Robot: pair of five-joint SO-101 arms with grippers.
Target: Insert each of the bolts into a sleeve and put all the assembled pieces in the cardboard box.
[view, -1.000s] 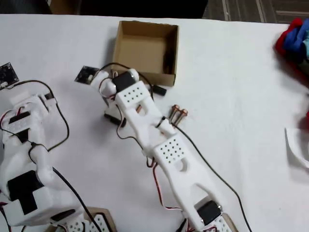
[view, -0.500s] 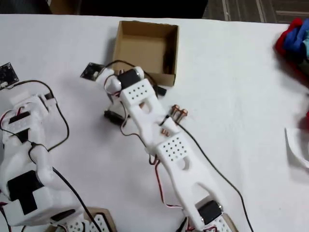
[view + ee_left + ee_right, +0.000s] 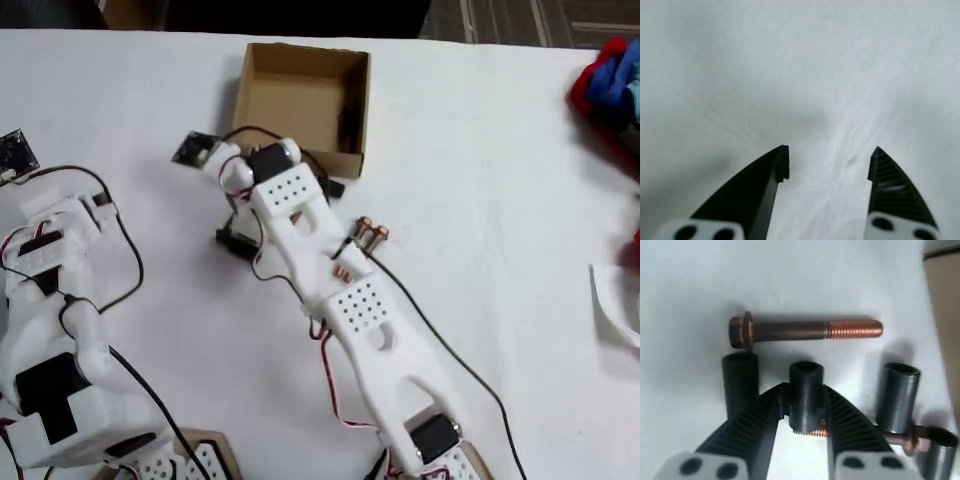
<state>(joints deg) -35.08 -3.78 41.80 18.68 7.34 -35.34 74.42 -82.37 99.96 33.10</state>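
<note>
My right gripper [image 3: 806, 391] is shut on a black sleeve [image 3: 806, 402], held upright over a cluster of parts on the white table. A copper thread tip [image 3: 816, 430] shows just under the sleeve. Beneath lie a copper bolt [image 3: 805, 330], two more black sleeves [image 3: 740, 385] [image 3: 897, 397], and another bolt [image 3: 912, 440] beside a further sleeve [image 3: 937, 450]. In the high view the right arm [image 3: 300, 225] stretches toward the cardboard box [image 3: 300, 95], with copper bolts [image 3: 367, 234] beside it. My left gripper [image 3: 829, 162] is open over bare table.
The left arm [image 3: 50, 330] sits folded at the table's left edge. Cables [image 3: 125, 250] trail across the table. A black sleeve [image 3: 330, 187] lies by the box's front corner. Coloured cloth [image 3: 610, 80] sits at the far right. The box wall [image 3: 946, 315] stands close to the parts.
The right arm's wrist has shifted slightly toward the box, uncovering a copper bolt beside the forearm. The left arm has not moved.
</note>
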